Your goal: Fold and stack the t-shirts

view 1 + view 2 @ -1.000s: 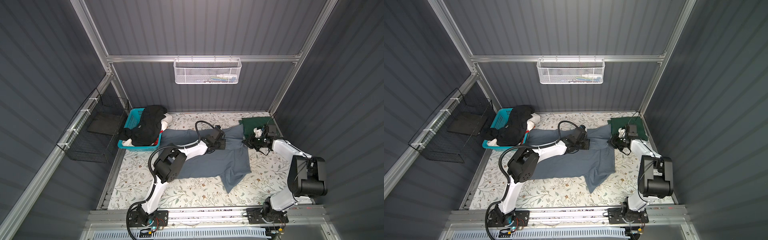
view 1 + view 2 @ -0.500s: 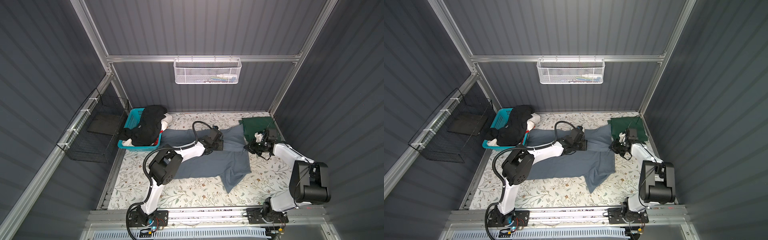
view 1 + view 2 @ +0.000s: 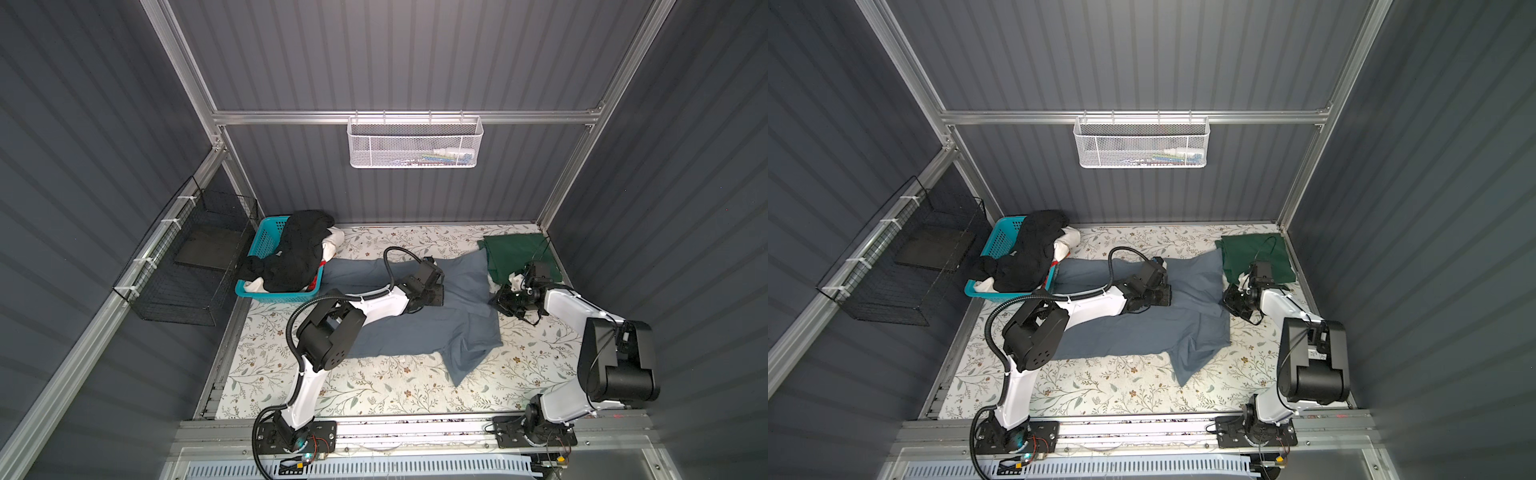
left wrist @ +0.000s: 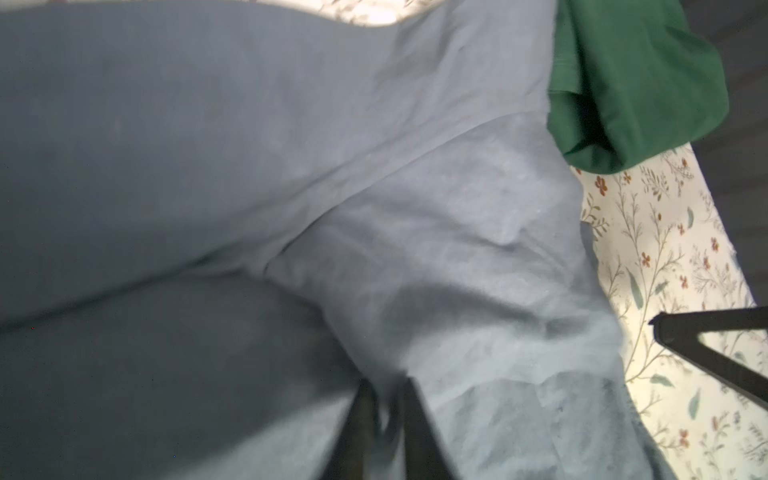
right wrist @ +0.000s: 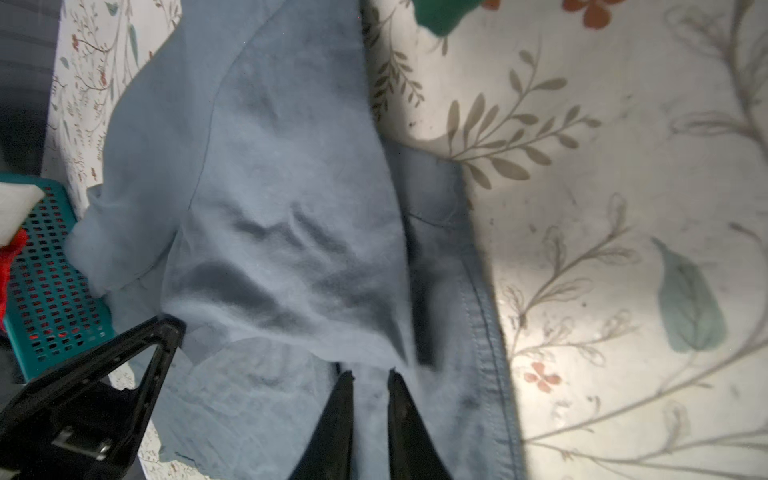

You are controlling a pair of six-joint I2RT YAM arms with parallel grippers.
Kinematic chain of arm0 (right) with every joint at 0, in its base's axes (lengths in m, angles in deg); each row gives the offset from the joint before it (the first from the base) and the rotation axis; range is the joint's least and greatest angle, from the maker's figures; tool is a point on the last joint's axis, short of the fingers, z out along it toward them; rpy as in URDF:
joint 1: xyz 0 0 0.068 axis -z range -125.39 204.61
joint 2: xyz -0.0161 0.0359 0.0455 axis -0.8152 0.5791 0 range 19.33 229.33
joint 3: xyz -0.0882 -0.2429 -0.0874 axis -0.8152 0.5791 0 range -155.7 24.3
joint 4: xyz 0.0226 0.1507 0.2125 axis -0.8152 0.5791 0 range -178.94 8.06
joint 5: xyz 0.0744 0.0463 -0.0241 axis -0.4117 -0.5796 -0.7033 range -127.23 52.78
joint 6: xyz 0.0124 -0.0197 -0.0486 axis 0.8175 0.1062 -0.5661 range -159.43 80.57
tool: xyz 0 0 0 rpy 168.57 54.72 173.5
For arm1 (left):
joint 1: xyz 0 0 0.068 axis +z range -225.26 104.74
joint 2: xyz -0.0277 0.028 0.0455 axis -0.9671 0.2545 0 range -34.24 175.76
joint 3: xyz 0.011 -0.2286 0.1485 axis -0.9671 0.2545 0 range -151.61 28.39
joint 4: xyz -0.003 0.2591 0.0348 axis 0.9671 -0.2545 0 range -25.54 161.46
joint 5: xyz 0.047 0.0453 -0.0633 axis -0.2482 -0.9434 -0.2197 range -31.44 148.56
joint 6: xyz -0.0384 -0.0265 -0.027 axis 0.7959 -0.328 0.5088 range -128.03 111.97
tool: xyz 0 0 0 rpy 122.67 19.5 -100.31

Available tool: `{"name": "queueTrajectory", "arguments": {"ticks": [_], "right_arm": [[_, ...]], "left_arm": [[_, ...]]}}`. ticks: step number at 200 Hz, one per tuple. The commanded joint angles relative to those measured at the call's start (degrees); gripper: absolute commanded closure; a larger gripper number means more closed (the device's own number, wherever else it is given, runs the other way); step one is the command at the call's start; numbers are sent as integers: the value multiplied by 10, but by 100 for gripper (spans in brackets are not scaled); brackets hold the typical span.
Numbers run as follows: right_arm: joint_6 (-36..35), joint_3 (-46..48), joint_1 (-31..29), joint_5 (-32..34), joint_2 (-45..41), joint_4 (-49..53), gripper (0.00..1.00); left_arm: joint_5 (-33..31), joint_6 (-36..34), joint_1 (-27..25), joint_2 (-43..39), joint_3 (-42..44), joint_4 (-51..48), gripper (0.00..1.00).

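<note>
Room: grey ribbed walls on an aluminium frame, with a white mesh basket (image 3: 415, 145) hung on the back wall. The table (image 3: 374, 395) wears a floral cloth.
Basket: a turquoise basket (image 3: 266, 239) sits at the left rear, heaped with a black shirt (image 3: 299, 249) over a white shirt (image 3: 335, 244) and a red shirt (image 5: 10, 266), all unfolded.
Dark green shirt (image 3: 515, 253): it lies folded flat in the right rear corner and is probably the start of the stack.
Blue-grey shirt (image 3: 415, 332): it is spread across the table's middle, its rear right corner up against the green one. A layer is doubled over it and one sleeve juts toward the front.
Left gripper (image 3: 434, 286): it is over the shirt's middle, its fingers (image 4: 669, 328) apart and clamping nothing.
Right gripper (image 3: 507, 297): it is at the shirt's right edge, its fingers (image 5: 340, 415) apart and likewise holding nothing.
Progress: one shirt looks done, one is mid-fold, and at least three wait in the basket.
Change: a second ago both pairs of fingers were together, and now they have parted. The right gripper has drawn from the green shirt's edge toward the front. The left has barely moved, and the cloth lies much the same.
</note>
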Motion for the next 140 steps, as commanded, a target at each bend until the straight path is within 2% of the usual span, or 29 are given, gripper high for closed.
{"name": "queueTrajectory", "arguments": {"ticks": [1,18,26,48,82,111,140], "right_arm": [[-16,-18,1,29,0,31,63],[-18,-21,1,39,-11,39,42],[-18,-20,2,39,-20,43,34],[-19,-9,2,66,-52,55,23],[-23,27,2,77,-129,90,14],[-14,65,2,103,-227,142,13],[20,123,1,94,-336,163,13]], "left_arm": [[-2,13,-3,-51,18,9,37],[-3,13,-3,-73,44,14,17],[-3,12,-3,-83,51,19,11],[-6,12,-4,-113,71,28,1],[-45,17,-4,-183,128,27,0],[-118,19,-4,-273,200,-1,0],[-189,24,-4,-358,265,-61,0]]}}
